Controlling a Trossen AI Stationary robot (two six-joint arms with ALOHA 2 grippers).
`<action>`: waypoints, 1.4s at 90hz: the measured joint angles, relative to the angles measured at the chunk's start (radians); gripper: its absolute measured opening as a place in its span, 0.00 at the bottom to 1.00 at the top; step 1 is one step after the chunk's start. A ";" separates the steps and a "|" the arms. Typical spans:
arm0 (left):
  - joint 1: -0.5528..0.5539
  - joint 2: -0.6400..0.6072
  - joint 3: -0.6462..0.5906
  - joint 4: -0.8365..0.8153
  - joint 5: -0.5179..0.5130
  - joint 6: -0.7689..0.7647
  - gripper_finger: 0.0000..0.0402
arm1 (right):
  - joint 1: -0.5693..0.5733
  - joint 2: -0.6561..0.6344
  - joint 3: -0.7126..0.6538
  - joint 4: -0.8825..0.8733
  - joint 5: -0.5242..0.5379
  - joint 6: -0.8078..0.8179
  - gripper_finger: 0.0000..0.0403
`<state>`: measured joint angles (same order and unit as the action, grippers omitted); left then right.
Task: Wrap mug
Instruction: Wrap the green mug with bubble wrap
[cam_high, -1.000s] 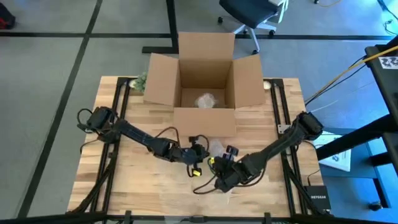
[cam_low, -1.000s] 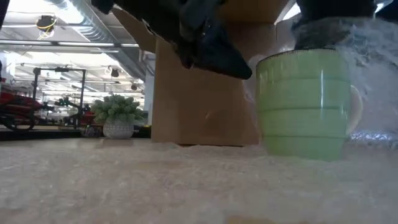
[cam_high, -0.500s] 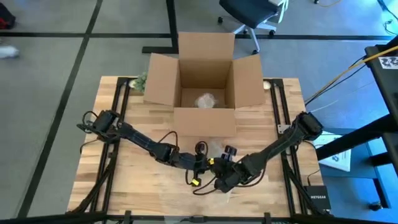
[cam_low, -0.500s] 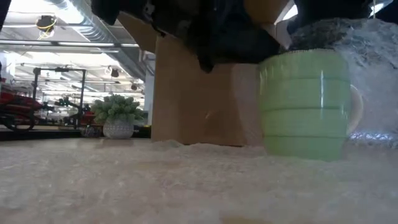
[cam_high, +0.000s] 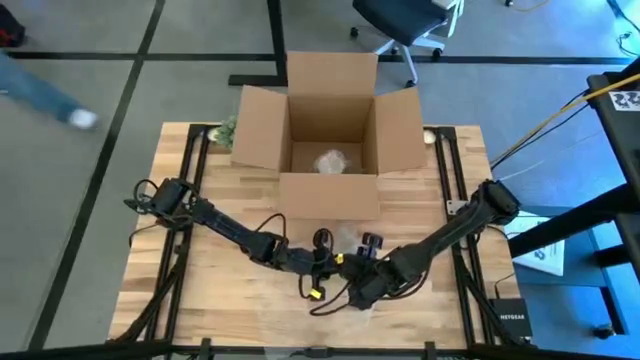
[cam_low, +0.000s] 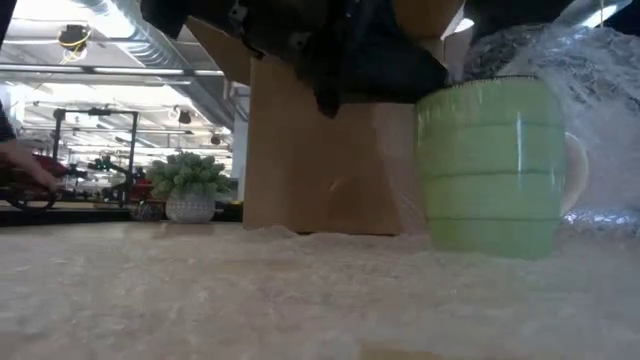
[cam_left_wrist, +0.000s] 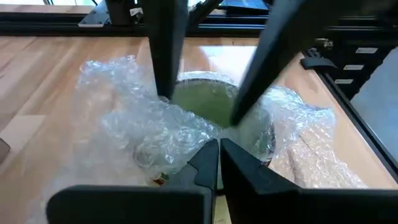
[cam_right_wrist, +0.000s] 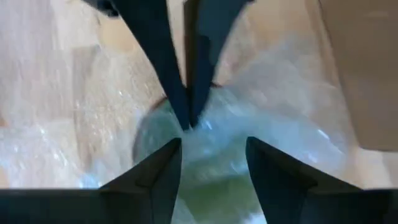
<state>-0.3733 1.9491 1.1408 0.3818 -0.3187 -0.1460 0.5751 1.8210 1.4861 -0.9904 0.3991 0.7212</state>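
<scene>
A pale green mug (cam_low: 490, 165) stands upright on a sheet of clear bubble wrap (cam_left_wrist: 124, 118) near the table's front middle. The wrap is bunched up around its far and right sides (cam_low: 600, 80). My left gripper (cam_left_wrist: 219, 155) is shut, with its tips at the mug's mouth (cam_right_wrist: 186, 119). My right gripper (cam_right_wrist: 211, 168) is open above the mug. Its two fingers (cam_left_wrist: 163, 74) stand at opposite sides of the mug's rim. In the high view both grippers (cam_high: 340, 265) meet over the mug and hide it. My left gripper rests its shut fingertips on the bubble wrap at the mug's mouth (cam_left_wrist: 199, 134). It slants down from the table's left. I cannot tell whether a layer is caught between the fingers. My right gripper's fingers reach down to the wrap at the rim; I cannot tell whether they touch.
An open cardboard box (cam_high: 330, 130) stands at the table's far middle with a wrapped bundle (cam_high: 330, 160) inside. A small potted plant (cam_low: 190, 185) sits at the far left. A person (cam_high: 40, 90) walks beyond the table's left. Bare wood lies to the left and right.
My left gripper has moved toward the table's right, from beside the mug to over its mouth, staying shut. The mug and my right gripper have kept their places.
</scene>
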 joint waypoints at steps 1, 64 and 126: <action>0.000 0.000 0.000 0.000 0.000 0.001 0.00 | 0.000 0.000 0.005 -0.008 0.001 -0.001 0.41; -0.002 0.000 -0.001 0.007 0.001 0.005 0.00 | -0.041 0.003 -0.203 0.257 -0.076 -0.073 0.02; -0.003 0.000 -0.001 0.004 0.000 0.004 0.00 | -0.039 0.001 -0.048 0.078 -0.165 -0.071 0.10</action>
<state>-0.3761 1.9489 1.1397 0.3859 -0.3187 -0.1421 0.5362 1.8221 1.4378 -0.9123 0.2337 0.6498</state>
